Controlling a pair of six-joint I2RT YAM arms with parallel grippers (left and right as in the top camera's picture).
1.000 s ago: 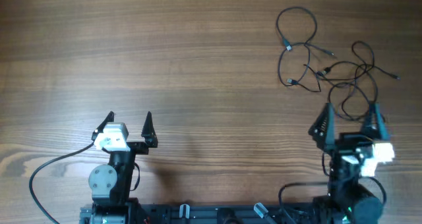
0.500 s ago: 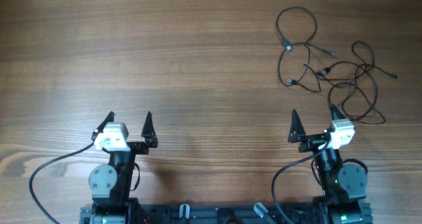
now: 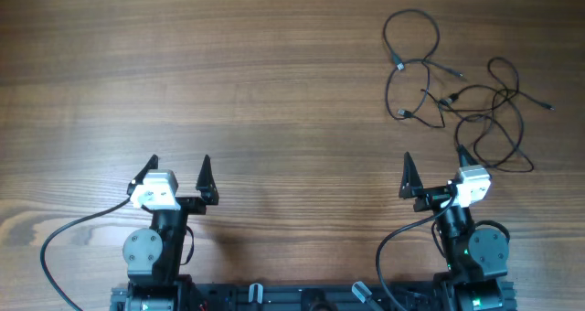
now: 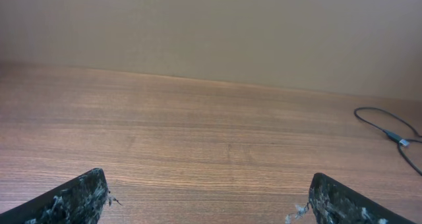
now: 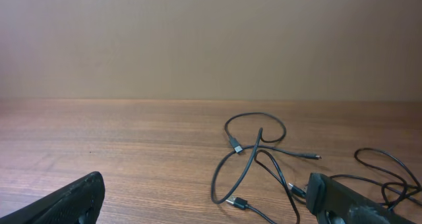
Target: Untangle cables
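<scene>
Both arms are sitting at the near edge of the brown wood-grain table (image 3: 274,73). The left black two-finger gripper (image 3: 178,162) and right black two-finger gripper (image 3: 435,157) are gaping wide w/ nothing between the jaws, prob. a ready pose w/ tips pointing fwd over the top. The thin black cables w/ small plug ends (image 3: 451,100) are lying flat in a loose overlapping tangle at far right. They're just ahead of the right one and well apart from the left, so right arm is prob. getting first reach.
</scene>
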